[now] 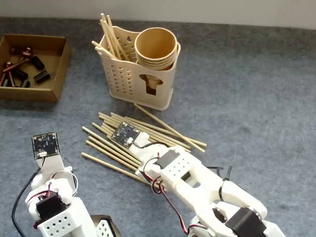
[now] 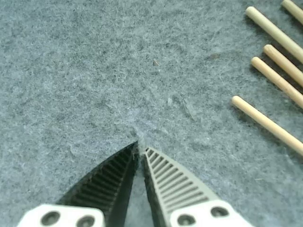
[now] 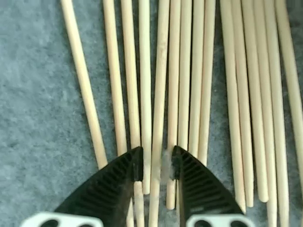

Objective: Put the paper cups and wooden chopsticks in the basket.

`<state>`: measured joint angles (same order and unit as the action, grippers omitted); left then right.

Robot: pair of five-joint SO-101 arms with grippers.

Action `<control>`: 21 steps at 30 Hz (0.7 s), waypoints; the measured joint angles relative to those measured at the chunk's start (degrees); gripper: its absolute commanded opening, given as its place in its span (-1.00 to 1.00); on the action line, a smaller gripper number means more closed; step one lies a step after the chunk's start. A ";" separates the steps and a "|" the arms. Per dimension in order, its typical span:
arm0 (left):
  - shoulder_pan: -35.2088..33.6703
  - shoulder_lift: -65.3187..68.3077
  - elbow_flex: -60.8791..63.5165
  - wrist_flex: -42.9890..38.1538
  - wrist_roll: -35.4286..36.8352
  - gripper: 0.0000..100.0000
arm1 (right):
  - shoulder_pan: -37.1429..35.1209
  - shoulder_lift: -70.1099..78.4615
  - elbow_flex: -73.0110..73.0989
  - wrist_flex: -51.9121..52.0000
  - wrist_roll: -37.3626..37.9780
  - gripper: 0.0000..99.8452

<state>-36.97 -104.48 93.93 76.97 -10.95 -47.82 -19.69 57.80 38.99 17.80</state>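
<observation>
A cream plastic basket (image 1: 129, 81) stands at the back of the grey felt. It holds a stack of paper cups (image 1: 156, 47) and several wooden chopsticks (image 1: 109, 39). More chopsticks (image 1: 163, 129) lie in a loose pile in front of it. My right arm (image 1: 170, 168) hangs over that pile. Its gripper (image 3: 156, 163) is narrowly open, with chopsticks running between the fingertips and others on both sides. My left gripper (image 2: 141, 150) is shut with nothing in it, low over bare felt beside the near ends of the chopsticks (image 2: 267, 123).
A brown cardboard box (image 1: 60, 69) with small dark parts sits at the back left. My left arm (image 1: 49, 197) stands at the front left. One chopstick (image 1: 168, 127) lies crosswise over the pile, its far end near the basket's foot.
</observation>
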 measured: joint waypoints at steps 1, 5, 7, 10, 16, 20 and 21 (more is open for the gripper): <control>0.00 0.09 0.35 0.00 0.00 -0.99 | 0.09 0.97 -0.09 -0.26 0.00 -0.82; 4.66 0.00 1.93 -0.88 -0.09 -0.99 | 0.18 4.57 -0.97 0.18 0.00 -0.85; 7.03 0.09 2.02 -2.02 -0.09 -0.99 | 0.18 4.66 -2.02 1.41 0.00 -0.95; 9.32 0.09 2.11 -2.73 -0.09 -0.99 | -0.09 3.69 -2.99 3.43 0.00 -0.99; 12.31 0.09 2.11 -2.73 -0.09 -0.99 | 0.62 1.05 -2.99 5.71 0.00 -0.99; 12.57 0.09 2.11 -2.81 -0.18 -0.99 | 1.05 0.18 -2.99 5.80 0.00 -0.95; 12.75 0.09 2.11 -2.99 -0.18 -0.99 | 1.05 0.18 -2.99 5.80 0.00 -0.90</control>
<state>-24.22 -104.40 96.04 73.98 -11.12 -46.77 -19.52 54.81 44.79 17.80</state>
